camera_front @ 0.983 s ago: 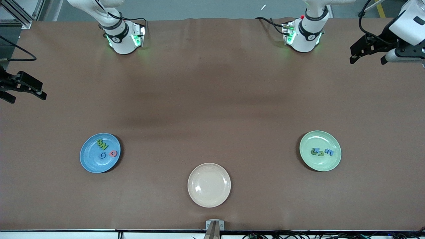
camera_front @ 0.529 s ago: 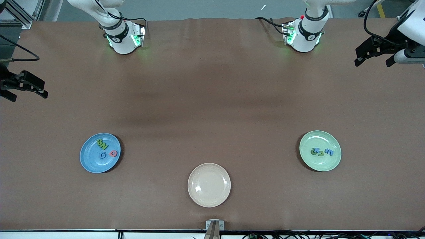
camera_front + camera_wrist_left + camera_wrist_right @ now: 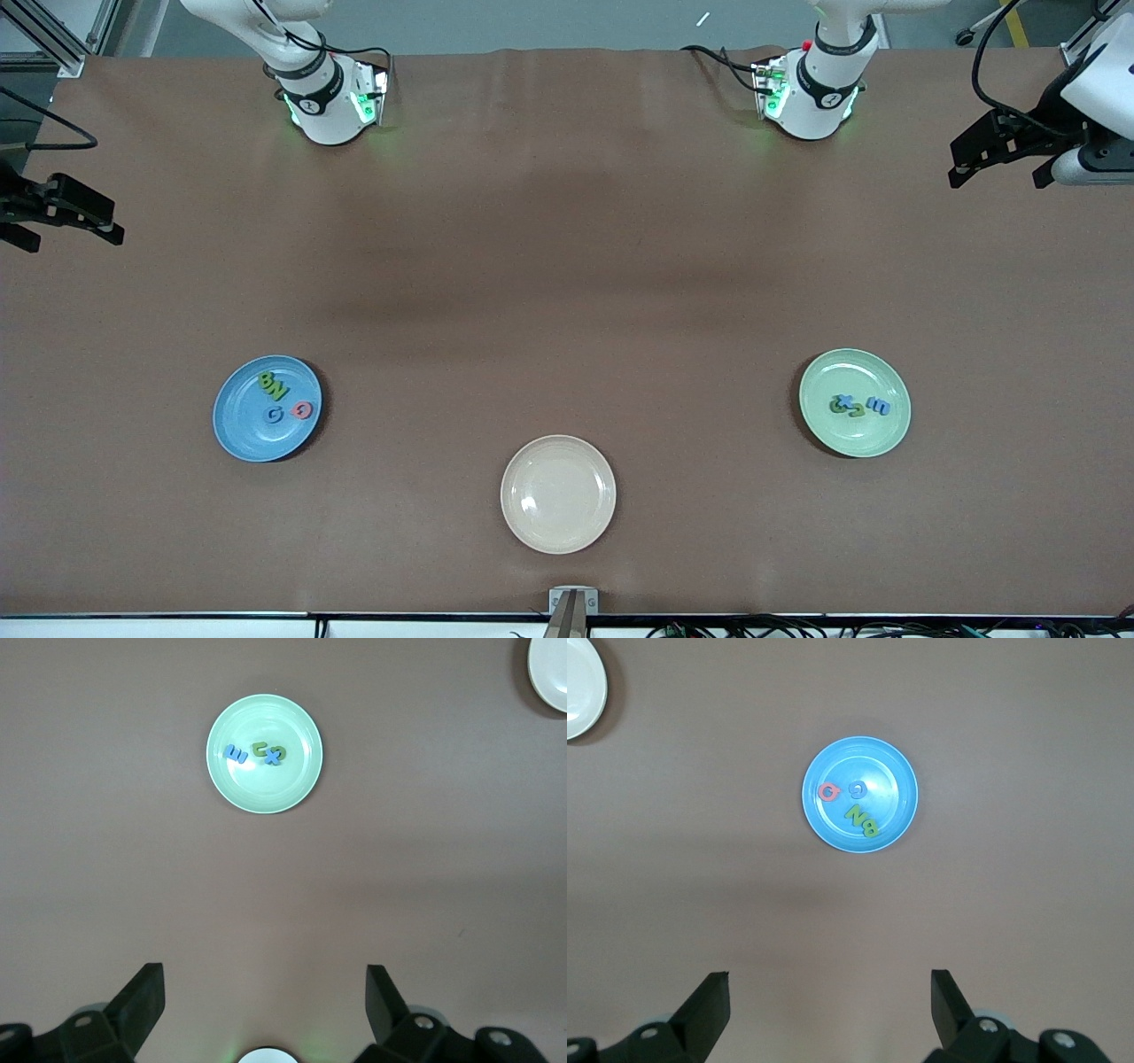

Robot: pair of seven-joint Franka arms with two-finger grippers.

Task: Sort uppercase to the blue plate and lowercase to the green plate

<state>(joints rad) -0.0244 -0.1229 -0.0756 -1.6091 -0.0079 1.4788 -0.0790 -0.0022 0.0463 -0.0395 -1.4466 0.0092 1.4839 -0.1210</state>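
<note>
Fingers (image 3: 142,1001) spread on both grippers, apparently empty.

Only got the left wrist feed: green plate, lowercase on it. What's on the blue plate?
Observer: Blue plate holds four capitals: red round letter, blue G, green B, green N.
Operator: Cream plate? I see just its rim.
Observer: Cream plate sits nearer the front camera than both other plates.
Operator: Pincers?
Observer: Right pincer open, holding nothing, over the right arm's table end; left pincer same over the left arm's end.
</note>
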